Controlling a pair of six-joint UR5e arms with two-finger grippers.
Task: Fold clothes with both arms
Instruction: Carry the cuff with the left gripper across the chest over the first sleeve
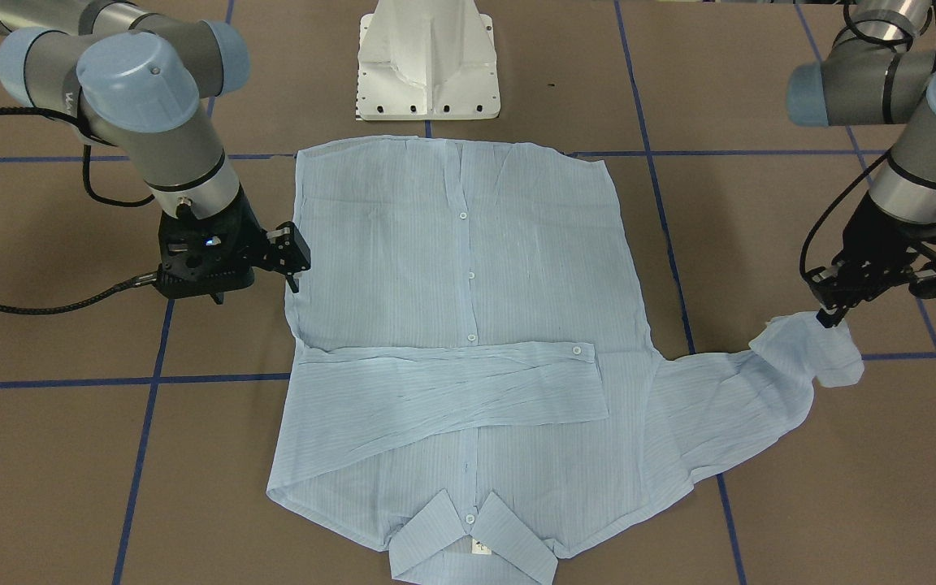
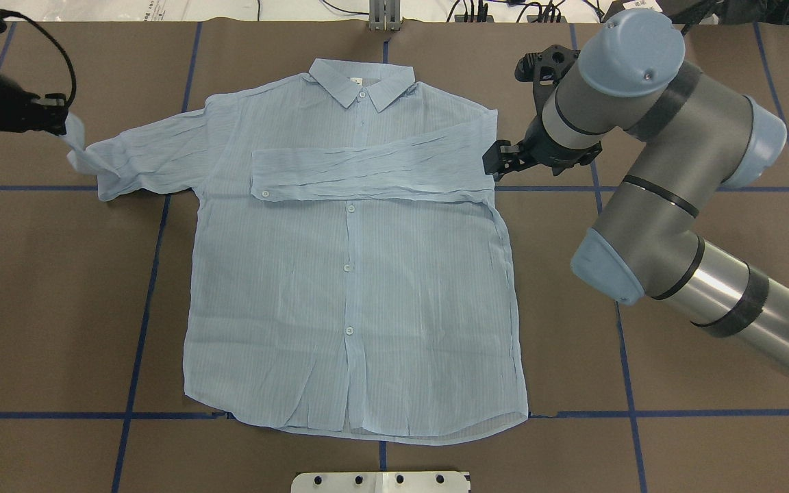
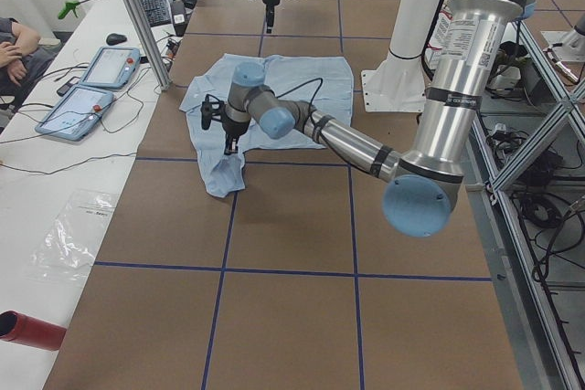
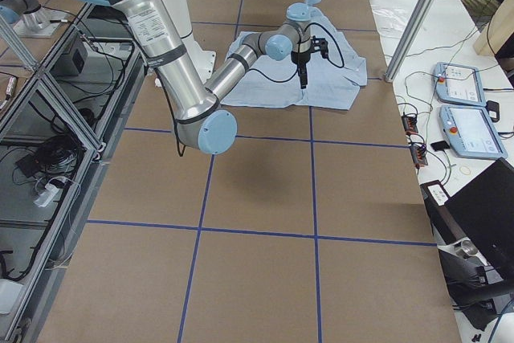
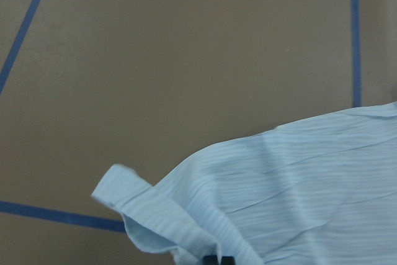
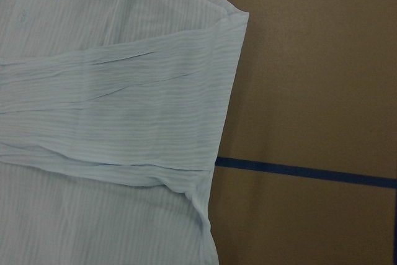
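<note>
The light blue striped shirt (image 2: 353, 274) lies flat, buttoned side up, with its collar (image 2: 360, 79) at the far edge of the table. One sleeve (image 2: 367, 171) is folded across the chest. The other sleeve (image 2: 141, 154) stretches out sideways. My left gripper (image 2: 59, 120) is shut on that sleeve's cuff (image 1: 829, 353) and holds it well off the table; it also shows in the front-facing view (image 1: 829, 315). My right gripper (image 2: 497, 161) hovers empty beside the shirt's shoulder edge, at the fold of the folded sleeve, and looks open; it also shows in the front-facing view (image 1: 293, 264).
The white pedestal base (image 1: 427, 65) stands just behind the shirt's hem. Blue tape lines (image 2: 155, 274) grid the brown table. A side bench holds tablets (image 3: 91, 89), with a person's arm at its far end. A red cylinder (image 3: 27, 331) lies near it.
</note>
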